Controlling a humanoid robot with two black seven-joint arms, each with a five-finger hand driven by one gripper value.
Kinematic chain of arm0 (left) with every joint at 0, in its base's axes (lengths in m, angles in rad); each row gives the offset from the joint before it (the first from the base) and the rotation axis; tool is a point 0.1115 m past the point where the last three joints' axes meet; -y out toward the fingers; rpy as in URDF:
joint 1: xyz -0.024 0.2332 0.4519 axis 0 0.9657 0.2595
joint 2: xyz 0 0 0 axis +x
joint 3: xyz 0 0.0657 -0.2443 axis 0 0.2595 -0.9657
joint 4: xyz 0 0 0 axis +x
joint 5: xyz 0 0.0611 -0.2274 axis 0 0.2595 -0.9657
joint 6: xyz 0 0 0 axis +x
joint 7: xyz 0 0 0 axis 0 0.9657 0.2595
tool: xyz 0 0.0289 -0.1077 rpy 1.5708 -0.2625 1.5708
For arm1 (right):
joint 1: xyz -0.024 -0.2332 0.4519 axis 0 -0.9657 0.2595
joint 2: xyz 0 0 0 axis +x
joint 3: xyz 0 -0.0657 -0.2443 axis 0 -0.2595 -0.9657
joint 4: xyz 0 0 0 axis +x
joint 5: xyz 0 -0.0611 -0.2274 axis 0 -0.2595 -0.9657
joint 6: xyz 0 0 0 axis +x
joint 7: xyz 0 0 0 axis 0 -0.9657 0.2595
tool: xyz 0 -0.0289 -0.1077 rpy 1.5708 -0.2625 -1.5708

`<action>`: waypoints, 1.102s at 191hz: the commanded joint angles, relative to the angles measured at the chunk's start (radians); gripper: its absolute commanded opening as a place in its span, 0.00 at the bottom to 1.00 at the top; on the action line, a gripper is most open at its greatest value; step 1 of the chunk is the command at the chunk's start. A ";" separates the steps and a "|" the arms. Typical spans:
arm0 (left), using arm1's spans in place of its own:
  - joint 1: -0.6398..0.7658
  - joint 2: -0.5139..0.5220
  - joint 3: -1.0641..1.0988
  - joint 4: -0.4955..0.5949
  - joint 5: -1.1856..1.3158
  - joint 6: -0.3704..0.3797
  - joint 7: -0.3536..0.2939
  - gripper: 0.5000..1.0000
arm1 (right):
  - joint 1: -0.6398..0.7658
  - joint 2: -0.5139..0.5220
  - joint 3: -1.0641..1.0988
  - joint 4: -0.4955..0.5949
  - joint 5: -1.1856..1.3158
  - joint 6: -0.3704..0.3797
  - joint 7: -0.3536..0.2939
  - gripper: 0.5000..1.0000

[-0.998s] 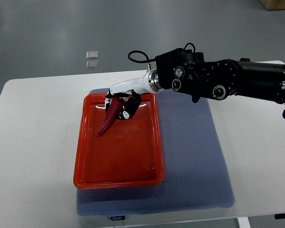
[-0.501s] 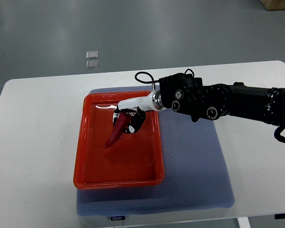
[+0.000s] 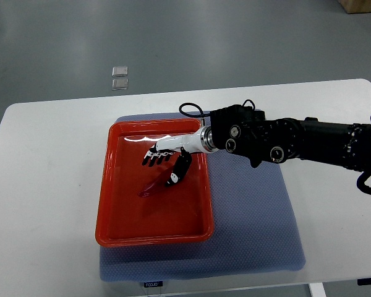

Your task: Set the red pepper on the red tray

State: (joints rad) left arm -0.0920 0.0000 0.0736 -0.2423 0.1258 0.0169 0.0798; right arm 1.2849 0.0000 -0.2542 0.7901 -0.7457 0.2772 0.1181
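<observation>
Now, from the left edge across:
Desk: white, bare on its left side, with a blue-grey mat lying across its middle.
Red tray: sits on the mat's left part — long side running away from the robot.
Red pepper: lies on the tray floor near the centre, tilted, its thin tip pointing toward the tray's left wall.
Right hand: white with dark fingertips, fingers spread and holding nothing, just above the pepper's thicker end — the thumb hangs close beside it; contact cannot be told.
Right arm: black, reaching in from the right edge over the mat.
</observation>
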 commanded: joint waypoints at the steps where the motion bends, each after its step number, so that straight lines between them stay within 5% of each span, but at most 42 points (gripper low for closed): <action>1: 0.000 0.000 0.000 0.000 0.000 0.000 0.000 1.00 | 0.005 0.000 0.006 0.000 0.005 0.000 0.000 0.78; 60: 0.000 0.000 0.000 0.000 0.000 0.000 0.000 1.00 | -0.035 -0.015 0.319 -0.026 0.034 0.002 0.022 0.81; 100: 0.000 0.000 0.002 -0.002 0.000 0.000 0.000 1.00 | -0.257 -0.156 0.699 -0.028 0.278 0.007 0.029 0.81; 139: 0.000 0.000 0.002 -0.006 0.000 0.000 0.000 1.00 | -0.498 -0.161 1.067 -0.032 0.467 0.013 0.034 0.81; 211: 0.000 0.000 0.002 -0.009 0.000 0.000 0.000 1.00 | -0.691 -0.107 1.241 -0.081 0.595 0.069 0.107 0.83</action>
State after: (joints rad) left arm -0.0920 0.0000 0.0753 -0.2522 0.1258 0.0169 0.0798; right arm 0.6182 -0.1305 0.9766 0.7330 -0.2276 0.3240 0.2238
